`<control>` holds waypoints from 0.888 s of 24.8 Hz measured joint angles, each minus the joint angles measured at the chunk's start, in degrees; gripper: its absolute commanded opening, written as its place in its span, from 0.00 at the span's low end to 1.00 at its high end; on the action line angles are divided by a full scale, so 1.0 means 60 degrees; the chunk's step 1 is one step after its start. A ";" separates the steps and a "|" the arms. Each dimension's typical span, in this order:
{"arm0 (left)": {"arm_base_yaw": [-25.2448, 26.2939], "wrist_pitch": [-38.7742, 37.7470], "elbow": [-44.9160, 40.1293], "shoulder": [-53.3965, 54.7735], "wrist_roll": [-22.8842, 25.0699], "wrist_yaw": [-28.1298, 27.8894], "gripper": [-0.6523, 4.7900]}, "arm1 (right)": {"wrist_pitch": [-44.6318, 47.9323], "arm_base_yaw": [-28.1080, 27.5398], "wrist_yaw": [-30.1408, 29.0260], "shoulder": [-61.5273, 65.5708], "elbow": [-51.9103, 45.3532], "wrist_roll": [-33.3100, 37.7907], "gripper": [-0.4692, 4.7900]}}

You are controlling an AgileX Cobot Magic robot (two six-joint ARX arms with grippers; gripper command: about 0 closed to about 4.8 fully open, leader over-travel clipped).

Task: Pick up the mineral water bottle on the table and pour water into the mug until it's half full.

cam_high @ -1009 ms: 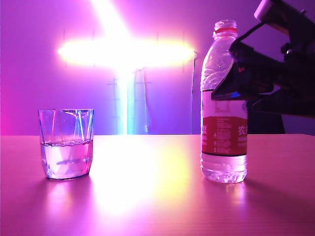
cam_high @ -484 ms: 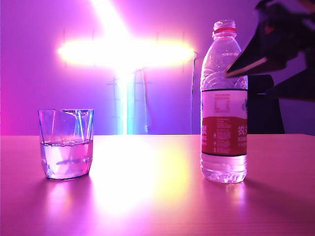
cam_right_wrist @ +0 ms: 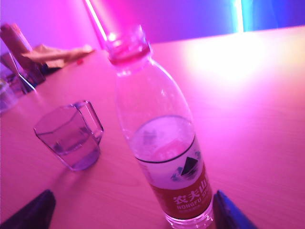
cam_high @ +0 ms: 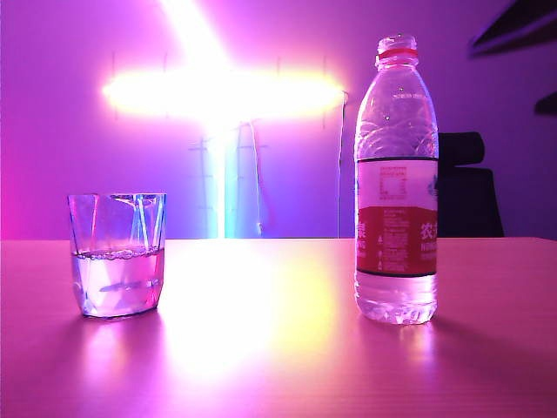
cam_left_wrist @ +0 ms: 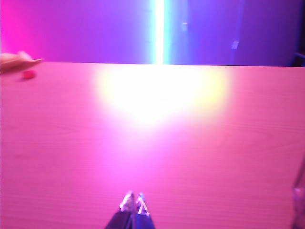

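- The bottle [cam_high: 396, 183] stands upright and uncapped on the table [cam_high: 278, 348], well right of the half-filled mug [cam_high: 117, 254].
- The right gripper [cam_right_wrist: 131, 210], jaws wide and empty, has lifted away; pouring looks finished.
- The left gripper [cam_left_wrist: 133, 204] rests pinched shut over bare table.

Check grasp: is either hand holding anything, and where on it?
Nothing held. Right hand is open, fingers drawn back clear of the bottle. Left hand is shut over bare table.
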 measured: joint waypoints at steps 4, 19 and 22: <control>0.0379 0.0000 0.0000 0.0000 0.0000 -0.0011 0.12 | -0.0670 0.0000 -0.0004 -0.0776 -0.0011 0.0015 0.34; 0.0382 0.0000 0.0000 0.0000 0.0000 -0.0007 0.12 | -0.0681 -0.0018 0.0790 -0.1417 0.0000 0.0011 0.08; 0.0382 0.0000 0.0000 0.0000 0.0000 -0.0007 0.12 | -0.0681 -0.0022 0.0798 -0.1417 0.0000 0.0007 0.08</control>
